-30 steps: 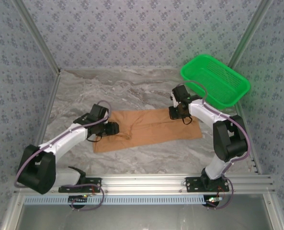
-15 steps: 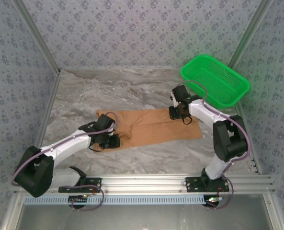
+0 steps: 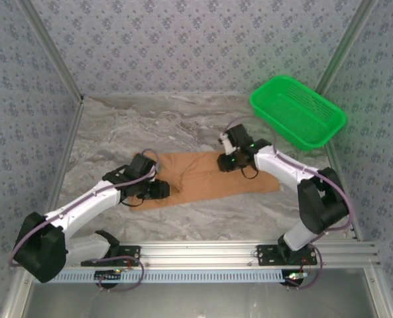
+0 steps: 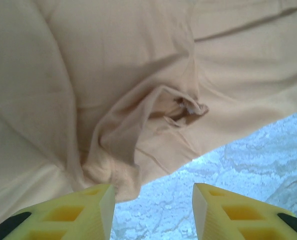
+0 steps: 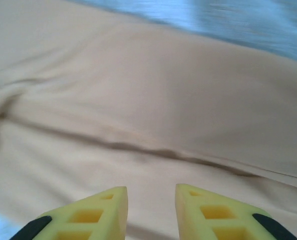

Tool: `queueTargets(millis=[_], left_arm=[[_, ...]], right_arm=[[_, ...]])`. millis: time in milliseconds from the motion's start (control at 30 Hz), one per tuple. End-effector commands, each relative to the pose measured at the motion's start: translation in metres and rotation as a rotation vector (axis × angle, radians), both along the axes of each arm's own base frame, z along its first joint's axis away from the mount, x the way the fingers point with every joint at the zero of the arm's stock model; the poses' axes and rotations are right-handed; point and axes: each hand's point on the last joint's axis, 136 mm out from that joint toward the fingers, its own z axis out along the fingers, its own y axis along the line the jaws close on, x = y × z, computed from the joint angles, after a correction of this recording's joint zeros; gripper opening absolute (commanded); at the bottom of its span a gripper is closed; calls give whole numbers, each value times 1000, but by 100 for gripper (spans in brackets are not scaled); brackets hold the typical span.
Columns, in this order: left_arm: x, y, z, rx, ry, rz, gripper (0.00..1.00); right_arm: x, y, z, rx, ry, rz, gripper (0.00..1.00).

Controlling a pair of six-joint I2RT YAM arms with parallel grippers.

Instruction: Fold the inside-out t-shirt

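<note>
I see the t-shirt [image 3: 209, 177] lying flat on the marble table [image 3: 183, 126], about in the middle, as a long band running from left to right. The green basket [image 3: 297, 109] stands well apart at the far right corner.

My left pincer [image 3: 163, 190] is at the near left end of the shirt, over its near edge. In the left wrist view its two yellow fingers [image 4: 152, 200] stand wide apart with nothing between them. Through the gap I see bare marble, and the shirt edge [image 4: 138, 125] begins just ahead of the tips. There the cloth is bunched into a raised fold with a small whitish bit at its end.

My right pincer [image 3: 224, 162] is over the inner part of the shirt, right of its middle. In the right wrist view its fingers [image 5: 151, 195] have a narrower gap, also holding nothing. The cloth [image 5: 153, 100] lies below and ahead of them, with one long crease running across. I cannot tell if these tips touch the cloth.
</note>
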Motion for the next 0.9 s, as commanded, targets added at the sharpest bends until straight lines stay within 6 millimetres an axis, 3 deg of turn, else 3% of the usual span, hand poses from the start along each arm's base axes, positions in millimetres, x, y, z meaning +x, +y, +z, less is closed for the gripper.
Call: queueTargets(millis=[0,167,267,533,667,867], left_arm=[[-1,6,-10,32,50,9,45],[-12,-3,-26,8,139,-28,49],[-13,-2,-30,6,139,-14,49],[-18,3,-47,37,182,8,46],[-19,4,-53,42,193,15,43],[-24,11,-57,69,203,20,43]], right_arm=[[-35,67,10,229,27,126,36],[-53,124,-5,354,37,152,39],[-56,138,-17,372,53,147,38],[-60,155,-45,374,98,140,36],[-60,159,-53,368,113,139,31],[-68,160,-60,354,129,148,32]])
